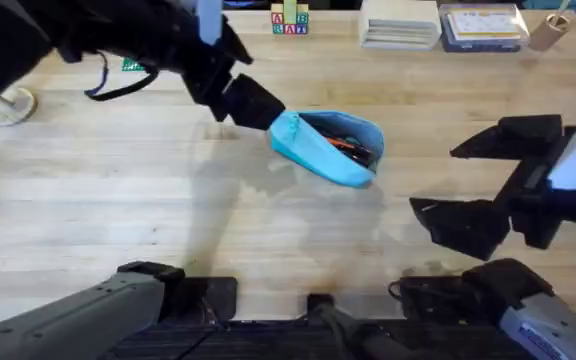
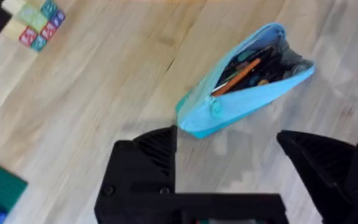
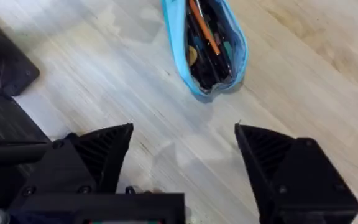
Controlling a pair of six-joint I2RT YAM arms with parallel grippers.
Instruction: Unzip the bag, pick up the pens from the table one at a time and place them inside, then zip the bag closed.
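Nearest your overhead lens: the left arm, large, dark and blurred, crossing from upper left toward mid-table.

Item, left gripper: fingers spread wide, holding nothing. From overhead its tip sits at the bag's left end; the wrist view shows a finger just beside that end, and you cannot confirm contact.

Item, right gripper: fingers spread, empty, parked near the right edge of the table, well apart from the bag.

Item, bag: light blue pouch, mid-table, standing upright with the mouth gaping open. Zipper not yet drawn.

Item, pens: an orange one and darker ones lie inside the open pouch. You have no loose pen on the bare wood in these views.

Step in hand, as judged: loading looks finished; closing the zip remains. Your next move calls for one gripper to pin an end of the soft pouch while the other pinches the pull and draws it along the opening. Expect the fabric to slide or bunch if not held.

Hard to make out: the pull. A small knob shows on the pouch's side near its end in the left wrist view, but you cannot tell whether that is it. The pen count is also unclear; they overlap in shadow.
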